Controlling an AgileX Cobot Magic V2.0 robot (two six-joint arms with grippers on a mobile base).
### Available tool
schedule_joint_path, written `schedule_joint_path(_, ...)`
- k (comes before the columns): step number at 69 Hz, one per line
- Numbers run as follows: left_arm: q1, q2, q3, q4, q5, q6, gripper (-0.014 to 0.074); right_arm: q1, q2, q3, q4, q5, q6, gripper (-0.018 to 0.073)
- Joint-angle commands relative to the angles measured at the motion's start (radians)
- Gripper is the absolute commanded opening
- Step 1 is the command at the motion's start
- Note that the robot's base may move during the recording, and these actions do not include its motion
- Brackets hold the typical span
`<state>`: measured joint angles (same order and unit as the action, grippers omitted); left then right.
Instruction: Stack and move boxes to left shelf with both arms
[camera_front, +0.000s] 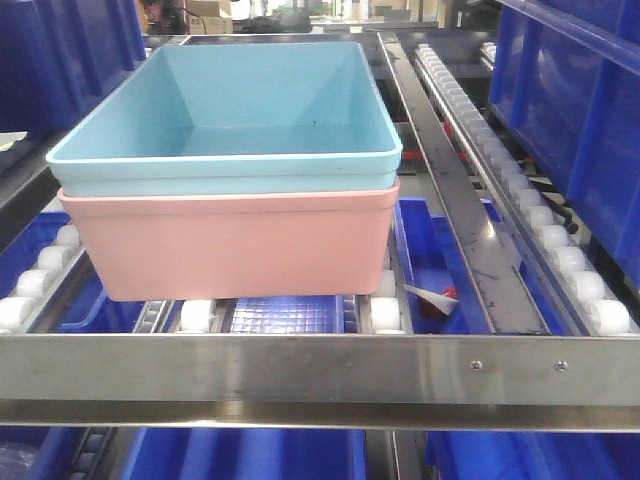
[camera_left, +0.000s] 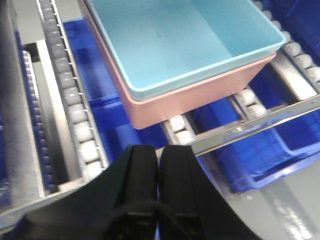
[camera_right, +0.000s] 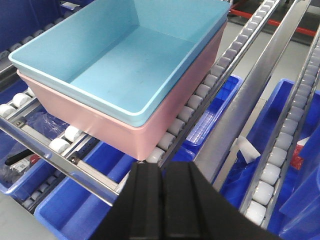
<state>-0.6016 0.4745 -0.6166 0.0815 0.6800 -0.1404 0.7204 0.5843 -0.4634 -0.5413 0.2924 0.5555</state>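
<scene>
**Stack on the rollers, both end effectors clear — the risk now is a rolling load**

From my station, the left end effector (camera_left: 158, 165) sits nearest its camera with its dark fingers pressed together, holding nothing. The right end effector (camera_right: 163, 182) looks the same: narrow, fingers touching, empty. Both hang just short of the flat steel front bar (camera_front: 320, 368) of the left shelf (camera_front: 470, 230), apart from the load.

Just beyond the bar, ahead of both end effectors, the pink box (camera_front: 235, 245) rests on the white rollers (camera_right: 187, 112), with the light blue box (camera_front: 230, 110) nested inside it, its rim above the pink one.

I judge the placing close to done, so my worry is the rollers. A brush from either end effector could send the stack rolling along the track, or skew it off a roller line. The stack sits near the front bar; I can't tell the track's slope.

Farther below, dark blue bins (camera_right: 75, 215) would catch anything that drops.
</scene>
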Motion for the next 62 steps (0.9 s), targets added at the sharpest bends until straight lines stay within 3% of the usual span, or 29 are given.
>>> schedule_joint_path(1, -0.008, 0.0, -0.016, -0.109, -0.067, 0.067, -0.0004, -0.005, -0.003, -0.027, -0.03, -0.074, -0.004, 0.0055)
schedule_joint_path(6, 0.011, -0.019, 0.038, -0.183, -0.121, 0.198, -0.0004, -0.005, -0.003, -0.027, -0.03, -0.074, -0.004, 0.0055)
schedule_joint_path(17, 0.132, -0.152, 0.24, -0.301, -0.373, 0.358, -0.0004, -0.005, -0.003, -0.027, -0.03, -0.074, -0.004, 0.0055)
schedule_joint_path(43, 0.492, -0.48, 0.554, -0.301, -0.536, 0.363, -0.0004, -0.005, -0.003, -0.027, -0.03, -0.074, -0.004, 0.0055)
schedule_joint_path(50, 0.531, -0.491, 0.595, -0.301, -0.541, 0.363, -0.0004, -0.005, -0.003, -0.027, -0.03, -0.074, -0.004, 0.0055)
schedule_joint_path(59, 0.538, -0.5, 0.675, -0.301, -0.671, 0.363, -0.0004, -0.005, -0.003, -0.027, -0.03, -0.074, -0.004, 0.0055)
schedule_joint_path(62, 0.538, -0.5, 0.672, -0.299, -0.649, 0.363, -0.0004, -0.005, -0.003, -0.027, -0.03, -0.074, -0.004, 0.0055)
